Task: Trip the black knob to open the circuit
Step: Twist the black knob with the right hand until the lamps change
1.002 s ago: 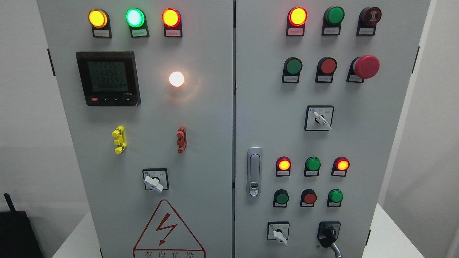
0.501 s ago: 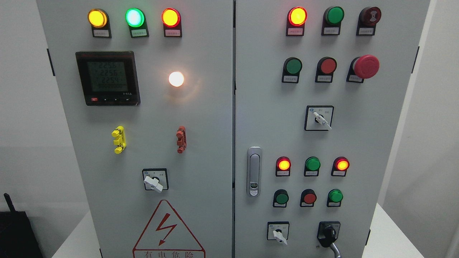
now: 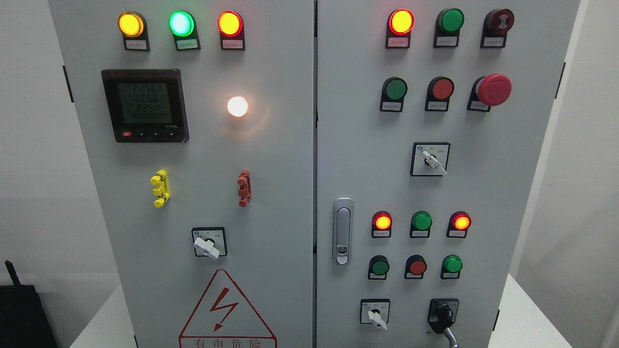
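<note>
The black knob [image 3: 443, 316] sits at the lower right of the grey cabinet's right door [image 3: 367, 145], on a black square plate. Its handle points downward, slightly left. A thin grey piece [image 3: 451, 337] hangs just below it, running off the bottom edge. Neither of my hands nor arms shows anywhere in the head view.
White selector switches [image 3: 377, 316] [image 3: 434, 160] [image 3: 208, 246] are on both doors. Lit red lamps [image 3: 382, 222] and green and red push buttons fill the right door, with a red mushroom stop button [image 3: 492, 90] at upper right. A silver door latch [image 3: 343, 231] is mid-panel. A black device [image 3: 22, 314] stands lower left.
</note>
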### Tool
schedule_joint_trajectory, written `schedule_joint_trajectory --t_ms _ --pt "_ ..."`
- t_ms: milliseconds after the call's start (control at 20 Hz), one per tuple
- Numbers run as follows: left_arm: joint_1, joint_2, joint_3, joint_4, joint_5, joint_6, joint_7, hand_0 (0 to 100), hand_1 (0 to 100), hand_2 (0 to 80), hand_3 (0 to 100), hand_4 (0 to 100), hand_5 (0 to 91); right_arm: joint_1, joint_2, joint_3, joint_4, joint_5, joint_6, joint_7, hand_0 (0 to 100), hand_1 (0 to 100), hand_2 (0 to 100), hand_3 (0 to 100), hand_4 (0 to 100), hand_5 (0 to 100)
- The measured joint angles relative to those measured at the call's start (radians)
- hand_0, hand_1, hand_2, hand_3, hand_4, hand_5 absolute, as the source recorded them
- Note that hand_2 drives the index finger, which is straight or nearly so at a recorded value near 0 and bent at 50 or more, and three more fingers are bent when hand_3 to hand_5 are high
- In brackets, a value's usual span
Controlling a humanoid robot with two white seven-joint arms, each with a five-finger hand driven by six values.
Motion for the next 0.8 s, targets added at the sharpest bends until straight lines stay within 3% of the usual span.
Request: schedule_joint_trajectory --t_ms 802 --pt "0.000 0.000 0.000 0.000 0.000 0.000 0.000 12 39 0.0 0 0 0.0 -0.008 0.003 0.002 0.004 0.001 0.000 0.000 13 22 1 100 100 100"
